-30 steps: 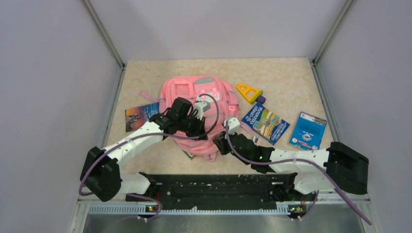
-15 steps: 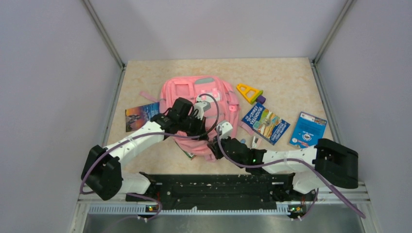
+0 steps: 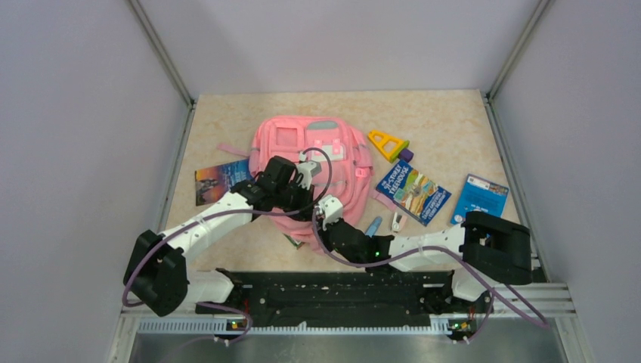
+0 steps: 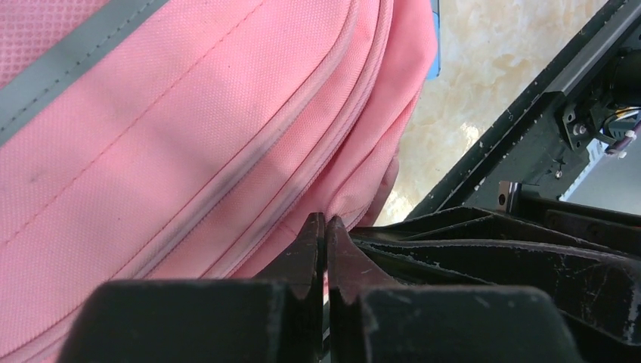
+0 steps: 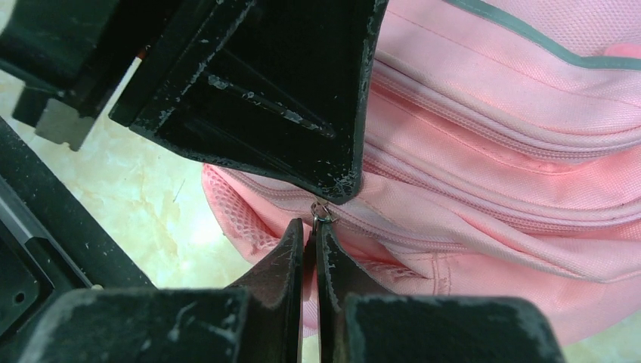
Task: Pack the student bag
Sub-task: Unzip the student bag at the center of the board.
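pink student bag point(image 3: 314, 147) lies on the surface point(image 3: 453, 121) directly beneath both arms; right fingers point(image 5: 283, 257) clenched on its zipper pull point(image 5: 323, 214), left fingers point(image 4: 306, 249) clenched just opposite, tips touching the zip seam

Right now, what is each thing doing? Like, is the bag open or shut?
backpack: lying flat, the zips in view look closed.
zipper pull: pinched at the right gripper's tips.
left gripper: shut, pinching the backpack's fabric.
right gripper: shut on the zipper pull.
blue book: closed, lying flat outside the backpack.
blue booklet: closed, lying flat.
yellow triangle: lying flat beside the backpack.
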